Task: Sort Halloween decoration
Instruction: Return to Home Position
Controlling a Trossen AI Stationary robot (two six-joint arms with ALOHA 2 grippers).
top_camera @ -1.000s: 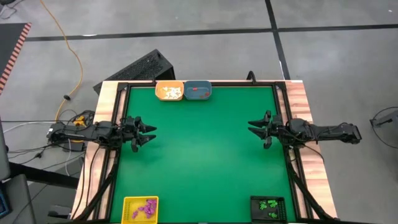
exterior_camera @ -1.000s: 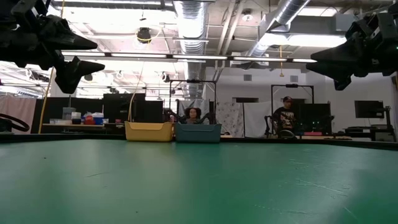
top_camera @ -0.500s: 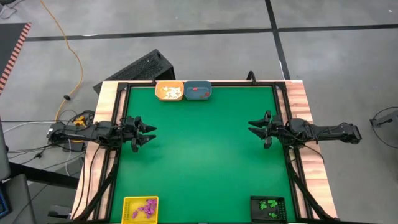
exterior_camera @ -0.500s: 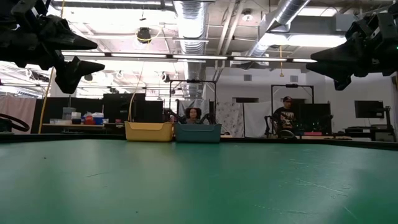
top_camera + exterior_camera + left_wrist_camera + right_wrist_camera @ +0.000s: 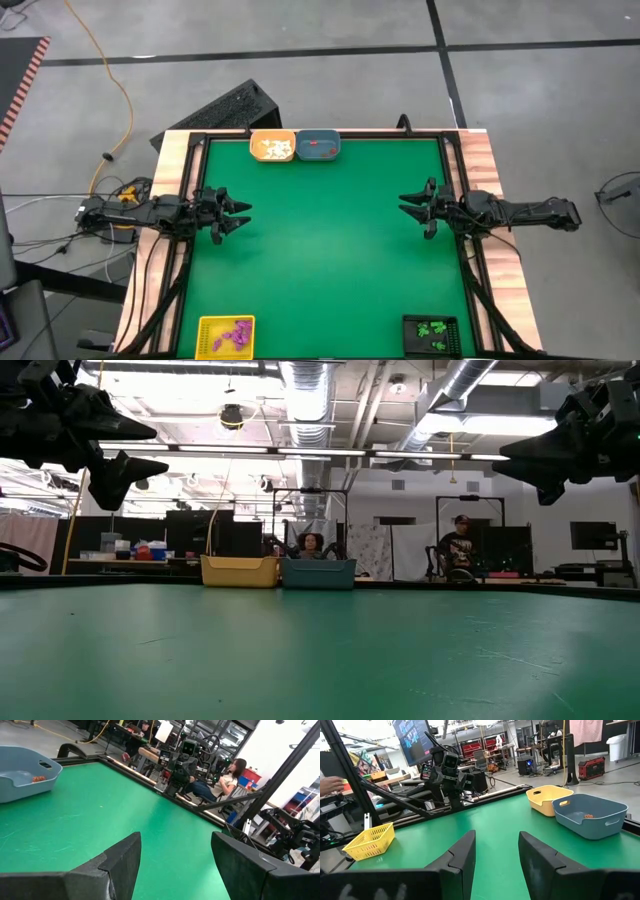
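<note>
The tiny trinkets lie sorted in trays: white ones in the orange tray (image 5: 272,146), orange-red ones in the blue tray (image 5: 318,146), purple ones in the yellow basket (image 5: 226,336), green ones in the black basket (image 5: 432,334). My left gripper (image 5: 243,216) hangs open above the table's left side, holding nothing. My right gripper (image 5: 404,205) hangs open above the right side, also holding nothing. Both point toward the table's middle and stay well above the green mat (image 5: 330,250).
The orange and blue trays stand side by side at the far edge. The yellow basket sits at the near left corner, the black basket at the near right. Wooden rims and black rails frame the mat. People sit at desks (image 5: 312,546) beyond the far edge.
</note>
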